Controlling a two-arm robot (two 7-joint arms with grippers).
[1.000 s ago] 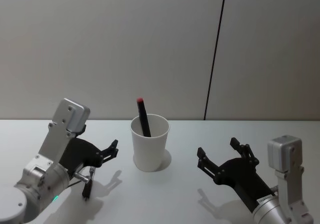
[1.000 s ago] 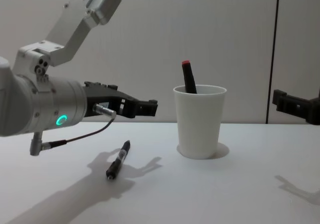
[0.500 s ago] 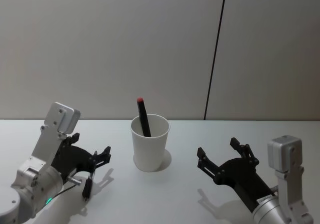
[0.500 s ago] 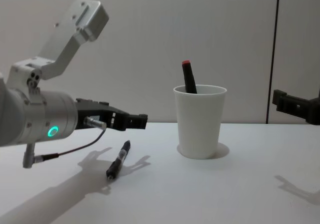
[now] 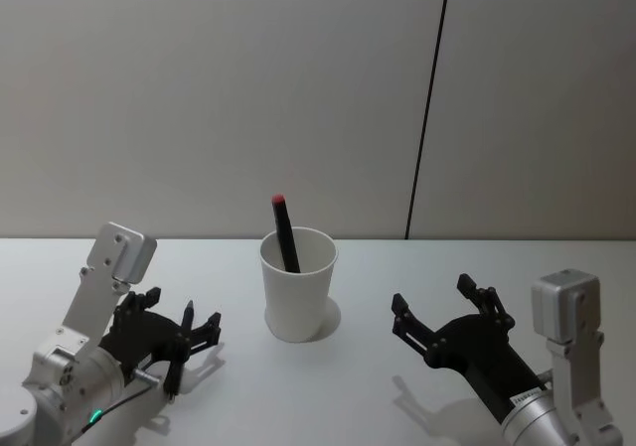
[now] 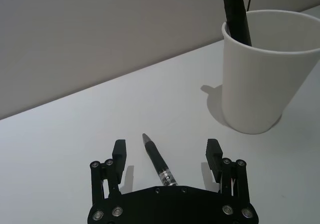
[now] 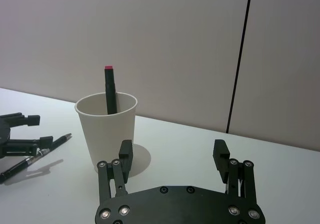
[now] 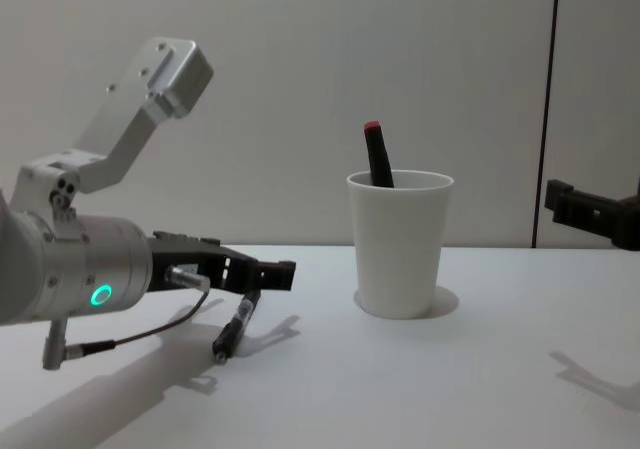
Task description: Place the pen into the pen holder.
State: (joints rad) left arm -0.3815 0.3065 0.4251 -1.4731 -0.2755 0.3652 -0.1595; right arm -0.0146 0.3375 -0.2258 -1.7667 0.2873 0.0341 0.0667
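You get no text here that can be read. The pen (image 6: 156, 159) has a pale band (image 6: 165, 175) with dark print on it, too small to make out. A small white sticker (image 5: 524, 398) on the right arm (image 5: 487, 362) carries a line of print, and that is too small to read as well.
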